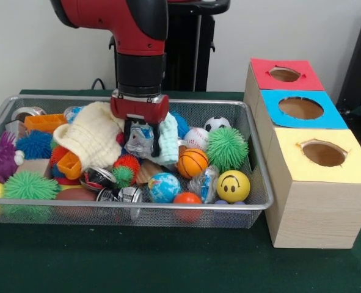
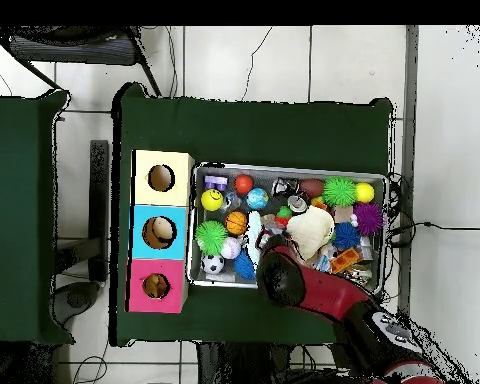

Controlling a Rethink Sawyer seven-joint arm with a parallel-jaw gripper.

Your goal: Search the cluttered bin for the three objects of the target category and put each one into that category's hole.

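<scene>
The gripper [image 1: 140,139] is clenching a crinkly silver wrapper [image 1: 138,141] at the bin's [image 1: 253,131] centre; it is needing a straight lift before swinging toward three o'clock, the holes.

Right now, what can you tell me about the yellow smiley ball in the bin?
The yellow smiley ball is round, smooth and glossy, with a black smiling face turned toward the front camera. It lies in the mesh bin at its front corner nearest the boxes, below the green spiky ball. Nothing grips it.
</scene>
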